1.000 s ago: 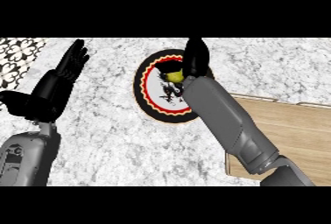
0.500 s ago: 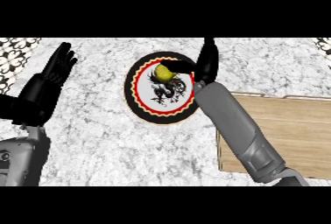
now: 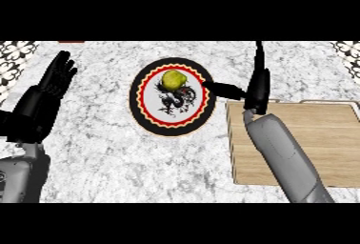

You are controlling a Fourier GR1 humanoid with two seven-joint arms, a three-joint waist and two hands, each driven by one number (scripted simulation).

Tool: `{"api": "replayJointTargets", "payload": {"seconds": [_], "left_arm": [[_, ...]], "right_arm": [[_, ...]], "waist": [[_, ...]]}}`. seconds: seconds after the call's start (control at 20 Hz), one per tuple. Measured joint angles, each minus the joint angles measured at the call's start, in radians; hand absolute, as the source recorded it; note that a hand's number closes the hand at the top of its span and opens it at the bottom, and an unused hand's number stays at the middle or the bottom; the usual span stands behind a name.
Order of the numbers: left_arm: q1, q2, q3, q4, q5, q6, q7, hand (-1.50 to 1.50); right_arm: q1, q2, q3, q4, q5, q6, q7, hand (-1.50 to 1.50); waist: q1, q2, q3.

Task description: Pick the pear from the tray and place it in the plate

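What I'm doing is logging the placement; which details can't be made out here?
All head view.
1. Where the pear meets the plate: the pear itself covers it.
2. Part of the tray's left side: under the right forearm.
3. A red thing at the top edge: cut off, unidentifiable.

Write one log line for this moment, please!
pear: on plate | right hand: open, beside plate | left hand: open, resting left
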State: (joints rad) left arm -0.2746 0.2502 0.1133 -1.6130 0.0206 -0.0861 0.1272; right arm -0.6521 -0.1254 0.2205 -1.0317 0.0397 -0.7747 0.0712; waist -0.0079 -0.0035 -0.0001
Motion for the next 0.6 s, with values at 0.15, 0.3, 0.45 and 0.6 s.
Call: {"api": "replayJointTargets", "payload": {"seconds": [0.15,0.3,0.45,0.6], "left_arm": [[0.011,0.0,0.004,-0.011,0.0,-0.003,0.005,0.0],[-0.005,-0.004,0.01,0.019,-0.006,-0.005,-0.018,0.0],[-0.003,0.01,0.027,0.012,0.007,-0.022,-0.008,0.0],[0.023,0.002,0.024,0.005,0.0,-0.028,-0.029,0.0]], "right_arm": [[0.111,-0.058,-0.001,-0.116,-0.005,0.054,-0.005,-1.5],[0.194,-0.097,-0.013,-0.207,0.002,0.093,0.003,-1.5],[0.284,-0.14,-0.026,-0.299,0.003,0.138,0.006,-1.5],[0.367,-0.168,-0.048,-0.37,0.004,0.172,-0.009,-1.5]], "waist": [[-0.001,0.0,0.0],[0.0,0.001,0.0],[0.0,0.001,0.0],[0.002,0.001,0.0]]}}
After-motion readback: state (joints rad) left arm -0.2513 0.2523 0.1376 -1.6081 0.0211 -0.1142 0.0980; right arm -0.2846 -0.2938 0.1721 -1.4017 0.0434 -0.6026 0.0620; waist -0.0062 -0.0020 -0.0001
